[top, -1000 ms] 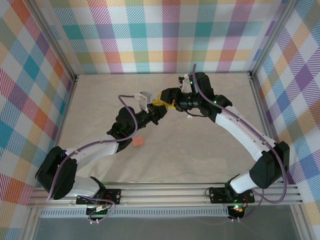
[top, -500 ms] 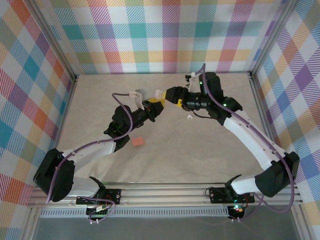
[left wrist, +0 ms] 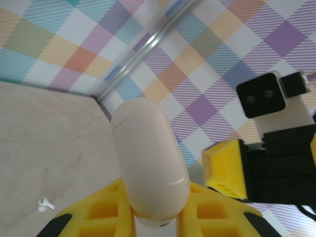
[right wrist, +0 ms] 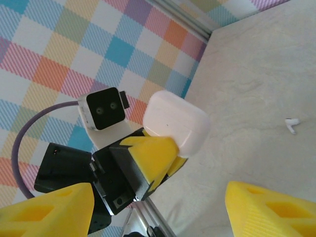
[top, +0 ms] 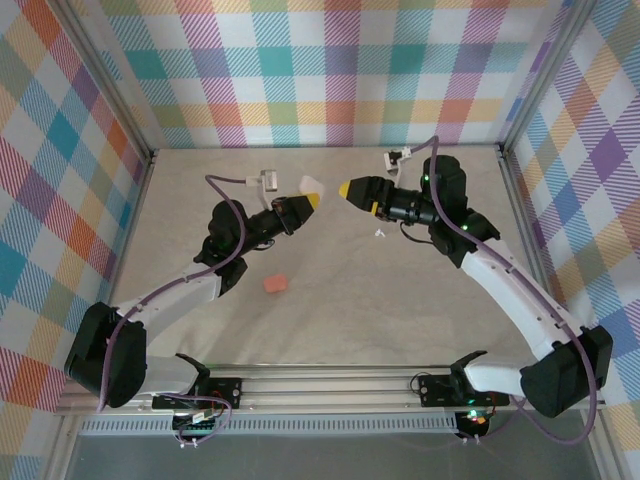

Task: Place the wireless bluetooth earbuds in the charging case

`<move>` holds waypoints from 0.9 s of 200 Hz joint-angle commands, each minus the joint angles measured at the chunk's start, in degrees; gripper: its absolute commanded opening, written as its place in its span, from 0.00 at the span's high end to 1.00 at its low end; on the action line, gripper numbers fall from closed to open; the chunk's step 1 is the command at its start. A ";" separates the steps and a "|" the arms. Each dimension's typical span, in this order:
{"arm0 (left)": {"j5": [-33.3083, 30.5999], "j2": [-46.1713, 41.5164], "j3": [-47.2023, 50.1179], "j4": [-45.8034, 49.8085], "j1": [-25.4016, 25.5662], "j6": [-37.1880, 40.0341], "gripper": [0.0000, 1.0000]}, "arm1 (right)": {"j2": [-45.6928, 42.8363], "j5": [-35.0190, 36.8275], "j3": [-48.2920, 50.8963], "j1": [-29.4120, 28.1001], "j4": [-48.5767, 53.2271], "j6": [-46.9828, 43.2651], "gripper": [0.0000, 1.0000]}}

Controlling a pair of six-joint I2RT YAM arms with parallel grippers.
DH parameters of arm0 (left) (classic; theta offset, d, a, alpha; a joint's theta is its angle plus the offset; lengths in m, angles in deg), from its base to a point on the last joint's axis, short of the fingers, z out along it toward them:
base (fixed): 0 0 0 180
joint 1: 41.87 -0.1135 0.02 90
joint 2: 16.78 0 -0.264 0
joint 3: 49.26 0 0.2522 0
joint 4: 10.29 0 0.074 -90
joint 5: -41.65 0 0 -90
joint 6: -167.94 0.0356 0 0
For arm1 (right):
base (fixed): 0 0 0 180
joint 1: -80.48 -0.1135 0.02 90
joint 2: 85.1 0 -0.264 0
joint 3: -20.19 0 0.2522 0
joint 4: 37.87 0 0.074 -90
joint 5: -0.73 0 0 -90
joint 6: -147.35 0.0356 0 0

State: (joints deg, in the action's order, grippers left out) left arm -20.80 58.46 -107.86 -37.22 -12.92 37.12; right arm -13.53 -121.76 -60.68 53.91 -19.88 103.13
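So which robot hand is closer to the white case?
Left. The left gripper is shut on the white case, holding it up. The right gripper is open, a little way off to the case's right, not touching it.

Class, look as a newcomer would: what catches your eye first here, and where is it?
The left gripper holds a closed pale charging case in the air toward the back wall. The right gripper faces it, jaws open and empty. On the table lie a tiny white earbud below the right gripper and a small salmon-pink case nearer the front edge.
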 commanded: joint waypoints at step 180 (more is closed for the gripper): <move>10.94 -2.23 -5.12 -6.98 -0.12 -8.87 1.00 | 8.19 -13.77 1.45 0.29 -23.26 9.06 0.53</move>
State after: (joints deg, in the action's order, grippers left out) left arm -11.53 56.73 -110.79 -40.28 -12.92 29.05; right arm -6.12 -133.26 -59.72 53.91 -38.24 110.76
